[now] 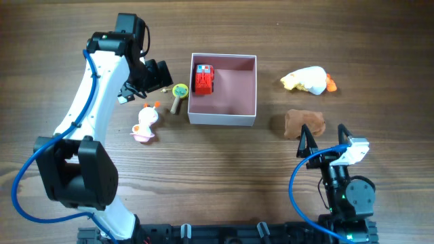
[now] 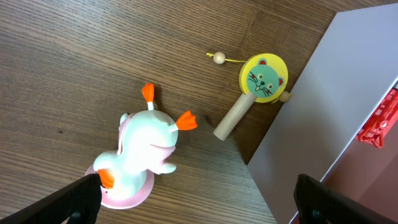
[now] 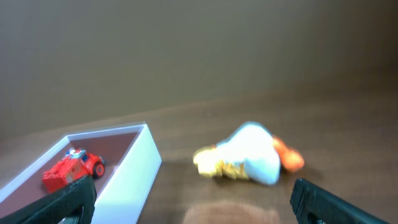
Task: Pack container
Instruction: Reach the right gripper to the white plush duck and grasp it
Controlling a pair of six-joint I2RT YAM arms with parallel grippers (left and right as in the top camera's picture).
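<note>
progress: early, by my read. You have one toy in and four out on the surface, so most of the packing is left.
room: barely shown. The right wrist view gives only a plain, dim brown backdrop, blurred; the overhead view shows nothing past the surface.
surface (image 1: 224, 176): dark wood planks, bare between the toys, no clutter besides them.
container (image 1: 222, 118): sits mid-surface between your two arms, open top, white walls, pink floor mostly bare.
left hand (image 1: 160, 73): wide open, holding nothing. It hangs over the gap left of the container, above the two small toys.
right hand (image 1: 324, 141): wide open, holding nothing. It is raised right of the container, aimed forward, with the brown lump just ahead of it.
brown lump (image 1: 304, 123): soft-looking, right of the container and apart from it. You cannot tell what toy it is.
white-yellow plush (image 1: 306, 80): lies on its side right of the container, orange bit at its far end, behind the brown lump.
duck toy (image 1: 146, 124): white body, pink base, orange feet, tipped over left of the container, well clear of the wall.
cat-face rattle (image 1: 178, 93): yellow disc on a wooden stick, just beside the container's left wall.
red car (image 1: 203, 78): done, inside the container at its back-left corner.
</note>
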